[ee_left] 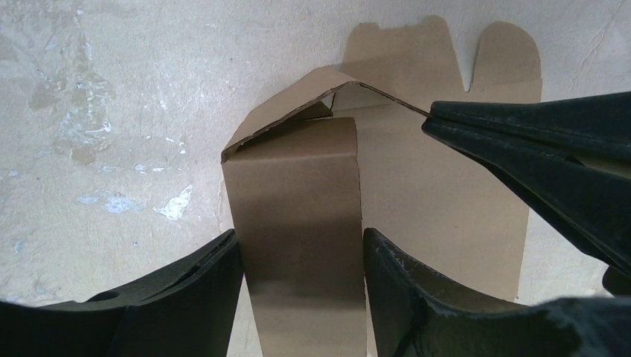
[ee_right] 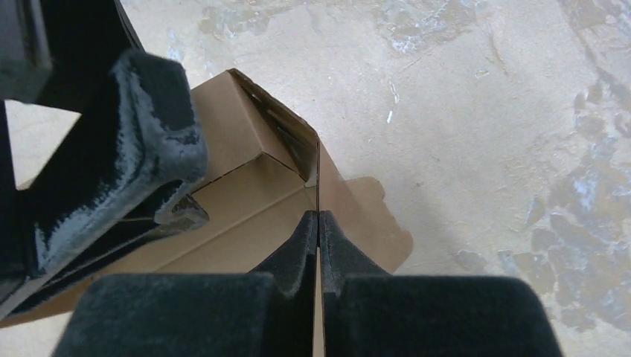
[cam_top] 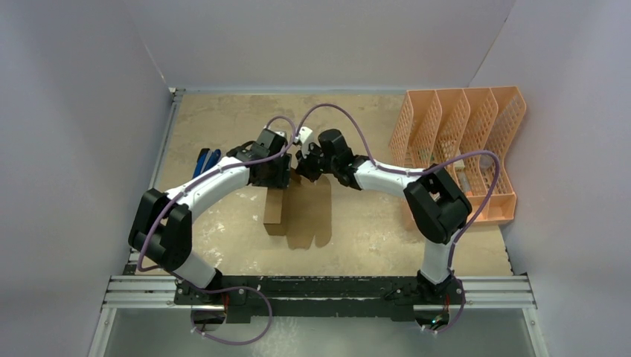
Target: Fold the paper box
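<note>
The paper box [cam_top: 301, 216] is brown cardboard, partly folded, lying mid-table with a flat panel and rounded tabs toward the near side. In the left wrist view one side wall [ee_left: 298, 193] stands up, and my left gripper [ee_left: 301, 275] is partly open around it with a finger on each side. My right gripper [ee_right: 318, 223] is shut on the thin edge of an end flap [ee_right: 279, 126] at the box's far corner. In the top view both grippers, left [cam_top: 279, 177] and right [cam_top: 306, 168], meet at the box's far end.
A peach-orange perforated file organizer [cam_top: 461, 149] stands at the back right. A blue-handled tool [cam_top: 205, 160] lies left of the left arm. White walls close in the table on the left, back and right.
</note>
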